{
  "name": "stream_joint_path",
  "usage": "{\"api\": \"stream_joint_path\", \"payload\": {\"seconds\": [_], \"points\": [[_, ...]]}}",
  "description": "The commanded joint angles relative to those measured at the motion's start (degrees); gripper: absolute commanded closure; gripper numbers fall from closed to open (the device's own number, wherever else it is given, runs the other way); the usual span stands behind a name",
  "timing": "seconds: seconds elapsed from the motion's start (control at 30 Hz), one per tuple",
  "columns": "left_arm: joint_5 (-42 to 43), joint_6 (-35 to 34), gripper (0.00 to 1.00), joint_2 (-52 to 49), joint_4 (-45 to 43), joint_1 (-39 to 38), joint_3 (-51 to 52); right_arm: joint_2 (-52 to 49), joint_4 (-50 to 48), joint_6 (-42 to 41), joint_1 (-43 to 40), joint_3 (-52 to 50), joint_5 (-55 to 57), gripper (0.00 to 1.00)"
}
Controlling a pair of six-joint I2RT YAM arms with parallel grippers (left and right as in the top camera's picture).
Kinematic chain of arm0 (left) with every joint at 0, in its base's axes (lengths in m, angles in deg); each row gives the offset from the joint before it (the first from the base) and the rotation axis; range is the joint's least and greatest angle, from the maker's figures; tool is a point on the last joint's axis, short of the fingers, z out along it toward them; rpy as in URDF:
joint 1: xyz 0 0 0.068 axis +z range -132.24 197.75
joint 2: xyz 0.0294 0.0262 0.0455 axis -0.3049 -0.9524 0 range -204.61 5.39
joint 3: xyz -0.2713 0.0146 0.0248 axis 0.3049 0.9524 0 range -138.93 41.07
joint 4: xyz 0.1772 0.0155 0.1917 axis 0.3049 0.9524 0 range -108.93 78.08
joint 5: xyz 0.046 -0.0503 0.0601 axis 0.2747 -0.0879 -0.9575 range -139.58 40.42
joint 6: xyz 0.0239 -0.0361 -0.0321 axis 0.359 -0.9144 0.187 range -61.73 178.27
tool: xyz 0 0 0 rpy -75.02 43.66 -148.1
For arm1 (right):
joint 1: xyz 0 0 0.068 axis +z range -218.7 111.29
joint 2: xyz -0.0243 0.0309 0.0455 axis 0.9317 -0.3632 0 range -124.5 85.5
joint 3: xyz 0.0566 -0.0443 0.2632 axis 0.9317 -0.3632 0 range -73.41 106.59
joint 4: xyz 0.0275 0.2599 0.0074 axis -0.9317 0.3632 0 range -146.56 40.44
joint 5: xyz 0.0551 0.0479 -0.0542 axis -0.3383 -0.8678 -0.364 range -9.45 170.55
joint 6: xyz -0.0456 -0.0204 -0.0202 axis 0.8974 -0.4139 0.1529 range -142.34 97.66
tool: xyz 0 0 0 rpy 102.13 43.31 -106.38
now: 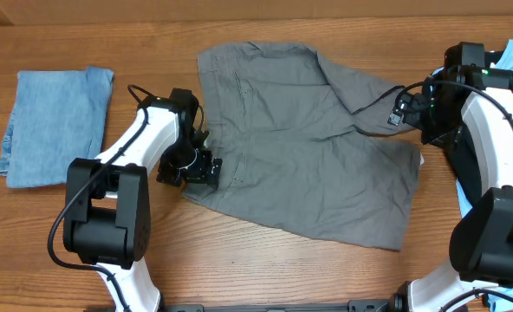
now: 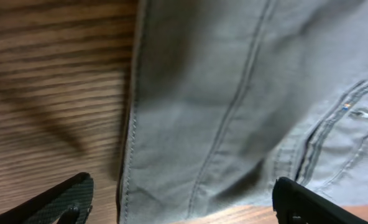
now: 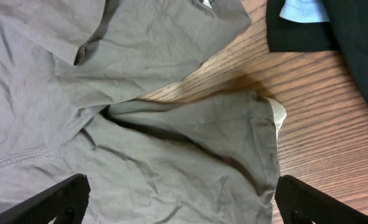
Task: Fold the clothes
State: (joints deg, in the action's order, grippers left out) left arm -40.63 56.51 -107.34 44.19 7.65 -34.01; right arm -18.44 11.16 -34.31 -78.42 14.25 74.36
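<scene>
Across the middle of the wooden desk (image 1: 265,269) lies the large plain grey woven garment (image 1: 308,156), a pair of shorts spread mostly flat, with its right leg rumpled and turned over on itself. I have the left gripper (image 2: 184,208) low at the garment's left hem, jaws wide apart with the stitched edge between them and nothing held. The right gripper (image 3: 184,208) hovers over the garment's right leg, jaws equally wide and empty.

I judge this to be the opening of the first fold, with only the left arm placed to take hold. Next I need the left gripper to close on the hem and the right gripper to pinch an edge of the rumpled leg. Then both must carry the cloth across together.

Counting: one grey garment, one folded denim-blue piece (image 1: 55,126) well to the garment's left, and one black garment (image 3: 358,50) and one light blue cloth (image 3: 299,11) beyond its right side. Two arms, two grippers.
</scene>
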Motion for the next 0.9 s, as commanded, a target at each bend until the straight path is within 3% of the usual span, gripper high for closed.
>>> {"api": "stream_joint_path", "payload": {"seconds": [0.0, 0.07, 0.13, 0.17, 0.2, 0.23, 0.3, 0.37, 0.5, 0.63, 0.83, 0.87], "points": [[-1.5, -1.1, 0.05, -0.5, -1.0, -0.6, 2.3, 0.0, -0.1, 0.2, -0.3, 1.1, -0.3, 0.00], [-1.5, -1.6, 0.07, -0.5, -1.5, -1.0, 3.1, 0.0, -0.1, 0.2, -0.3, 1.1, -0.3, 0.00], [-1.4, -1.7, 0.19, -0.5, -0.9, -1.2, 3.5, 0.0, -0.1, 0.2, -0.3, 1.1, -0.3, 0.00], [-1.4, -1.7, 0.27, -0.5, -0.3, -1.2, 3.5, 0.0, -0.1, 0.2, -0.3, 1.1, -0.3, 0.00], [-1.4, -1.7, 0.46, -0.5, 0.5, -1.2, 3.5, 0.0, -0.1, 0.2, -0.3, 1.1, -0.3, 0.00], [-1.4, -2.6, 0.59, -0.5, 1.4, -1.2, 3.5, 0.0, -0.1, 0.3, -0.3, 1.1, -0.3, 0.00], [-1.5, -4.6, 0.75, -0.5, 3.1, -1.2, 3.5, 0.0, -0.1, 0.2, -0.3, 1.1, -0.3, 0.00], [-1.9, -6.5, 0.83, -0.5, 5.5, -1.2, 3.5, 0.0, -0.1, 0.2, -0.3, 1.1, -0.3, 0.00], [-5.7, -11.3, 0.85, -0.5, 9.9, -1.2, 3.5, 0.0, -0.1, 0.3, -0.3, 1.1, -0.3, 0.00], [-6.6, -15.6, 0.79, -0.5, 13.2, -1.2, 3.5, 0.0, -0.1, 0.2, -0.3, 1.1, -0.3, 0.00], [-6.6, -16.1, 0.72, -0.5, 15.2, -1.2, 3.5, 0.0, -0.1, 0.2, -0.3, 1.1, -0.3, 0.00], [-6.6, -16.1, 0.64, -0.5, 15.0, -1.2, 3.5, 0.0, -0.1, 0.2, -0.3, 1.1, -0.3, 0.00]]}}
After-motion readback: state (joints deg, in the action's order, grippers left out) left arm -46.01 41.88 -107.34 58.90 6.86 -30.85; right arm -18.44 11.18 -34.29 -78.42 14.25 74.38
